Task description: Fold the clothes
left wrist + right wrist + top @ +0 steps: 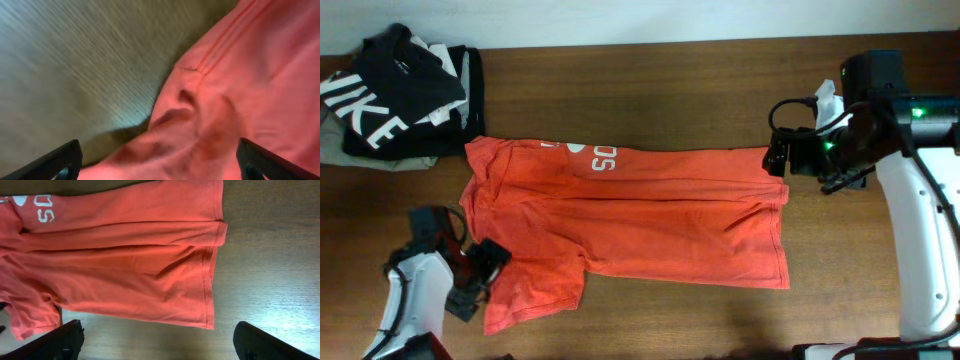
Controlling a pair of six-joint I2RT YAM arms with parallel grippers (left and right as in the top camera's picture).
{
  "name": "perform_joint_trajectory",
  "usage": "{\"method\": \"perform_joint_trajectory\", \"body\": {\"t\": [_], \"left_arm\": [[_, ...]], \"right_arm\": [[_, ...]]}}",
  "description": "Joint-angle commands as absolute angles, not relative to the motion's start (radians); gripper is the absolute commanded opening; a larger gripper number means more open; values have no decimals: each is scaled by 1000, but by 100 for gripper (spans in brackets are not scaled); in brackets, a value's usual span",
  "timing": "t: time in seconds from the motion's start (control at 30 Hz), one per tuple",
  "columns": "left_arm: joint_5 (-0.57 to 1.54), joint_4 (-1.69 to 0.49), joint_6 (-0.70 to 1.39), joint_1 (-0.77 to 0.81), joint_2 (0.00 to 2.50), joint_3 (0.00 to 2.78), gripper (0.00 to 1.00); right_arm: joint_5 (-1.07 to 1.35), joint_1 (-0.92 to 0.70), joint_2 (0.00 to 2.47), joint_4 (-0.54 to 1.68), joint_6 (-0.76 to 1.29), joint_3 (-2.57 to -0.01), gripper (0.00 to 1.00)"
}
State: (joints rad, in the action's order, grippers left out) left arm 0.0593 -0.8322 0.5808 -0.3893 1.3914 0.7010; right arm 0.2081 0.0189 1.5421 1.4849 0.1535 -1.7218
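1. The left gripper (483, 262) is spread wide. In the left wrist view its two dark fingers (62, 160) stand at the bottom corners of the frame, with nothing clamped between them.
2. Between and below those fingers lies a rumpled fold of the red-orange short-sleeved cotton T-shirt (225, 100). The view is blurred, so I cannot tell whether the fingers touch the cloth.
3. From overhead, this gripper sits at the T-shirt's lower left, at the edge of the sleeve (535, 295) that points toward the desk's front edge.
4. The right gripper (160, 345) is also spread wide and holds nothing. Its fingers (65, 339) frame bare desk and the T-shirt's hem.
5. From overhead, the right gripper (778, 158) is at the upper right corner of the hem, just beside the cloth.
6. The T-shirt (640, 220) lies spread lengthwise across the middle of the brown wooden desk (670, 80), neck end to the left and hem to the right.
7. Its far long edge is folded over in a band, and white lettering (601, 158) shows on that band near the left end.
8. A pile of folded garments sits at the desk's far left corner, topped by a black garment with big white letters (380, 100). Its near edge just meets the T-shirt's shoulder.
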Motion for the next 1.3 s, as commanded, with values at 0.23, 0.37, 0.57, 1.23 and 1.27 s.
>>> {"method": "perform_joint_trajectory", "body": {"t": [0.23, 0.37, 0.57, 1.23, 1.27], "left_arm": [[102, -754, 596, -394, 1389, 497, 48], [113, -748, 595, -394, 1389, 491, 20], [113, -744, 595, -394, 1389, 491, 17], [167, -741, 594, -394, 1389, 491, 11], [186, -740, 594, -394, 1389, 491, 11]], "right_arm": [[52, 20, 1551, 1464, 341, -1546, 99], [15, 20, 1551, 1394, 500, -1352, 99], [134, 20, 1551, 1242, 544, -1045, 99], [206, 20, 1551, 902, 637, -692, 12], [206, 20, 1551, 896, 639, -692, 5]]}}
